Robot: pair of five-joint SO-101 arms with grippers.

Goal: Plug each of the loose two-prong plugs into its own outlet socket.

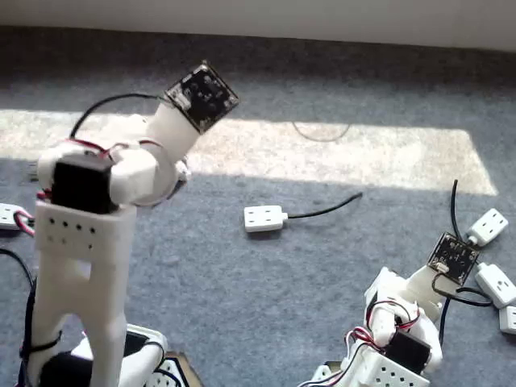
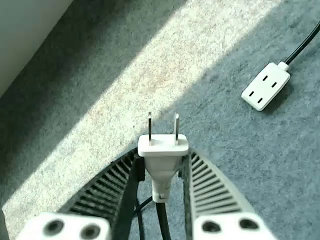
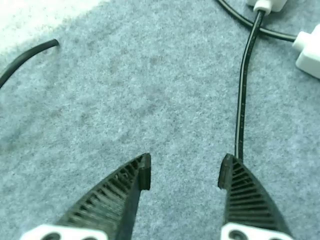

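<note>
Grey carpet covers the desk [image 1: 201, 274], with a sunlit strip [image 1: 339, 153] across the far part. My left arm [image 1: 85, 242] stands tall at near left, wrist raised. My right arm [image 1: 403, 330] sits low at near right. The middle socket [image 1: 264, 218] lies flat between the arms, its cord [image 1: 322, 210] running right. White right sockets [image 1: 488, 226] cluster at the right edge, just beside the right arm. An edge socket [image 1: 10, 216] lies at the left edge. My left gripper [image 2: 163, 156] clamps the white plug [image 2: 163, 149] by its body, prongs pointing outward, above the carpet, well apart from the middle socket. My right gripper [image 3: 185, 172] is wide and holds nothing, over carpet beside a black cable [image 3: 242, 100].
</note>
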